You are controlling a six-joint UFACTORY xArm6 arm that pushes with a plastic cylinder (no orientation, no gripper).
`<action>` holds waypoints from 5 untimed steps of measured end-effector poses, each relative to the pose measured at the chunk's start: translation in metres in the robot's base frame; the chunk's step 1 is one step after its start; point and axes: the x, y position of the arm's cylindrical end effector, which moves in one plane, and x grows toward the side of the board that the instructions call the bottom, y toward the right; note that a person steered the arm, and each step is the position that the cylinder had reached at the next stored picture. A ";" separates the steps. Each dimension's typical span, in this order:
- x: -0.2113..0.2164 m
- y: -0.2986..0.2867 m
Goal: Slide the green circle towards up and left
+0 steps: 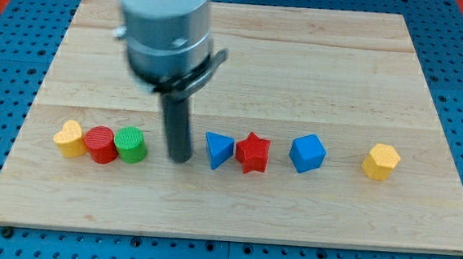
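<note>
The green circle [131,144] was your landmark. It stood on the wooden board [302,53] in the lower left part of the view, third in a close group of three. The red circle [100,145] touched it on the view's left, and the yellow heart-like block [69,138] sat just beyond the red one, at the end of the row.

To the view's right of the green circle, your tip [180,157] rested on the board, near the circle but apart from it, with a strip of bare wood between them. There was no hand to open or close: the arm ended in a plain rod, and it held nothing.

Farther to the view's right of the green circle, past the tip, lay the blue triangle [218,150], then the red star [253,152] touching or nearly touching it, then the blue cube [307,153], and well apart at the far end the yellow hexagon-like block [380,161].

By your judgement, the step in hand was the approach: no contact with the green circle was made yet. The next move called for placing the tip at the circle's lower right side, towards the view's bottom, then driving towards the view's top and left. A push straight to the left would have pressed the green circle into the red circle, so you needed an upward share in the stroke from the start.
</note>
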 end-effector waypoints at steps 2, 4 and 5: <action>-0.042 -0.087; -0.010 -0.088; -0.020 -0.057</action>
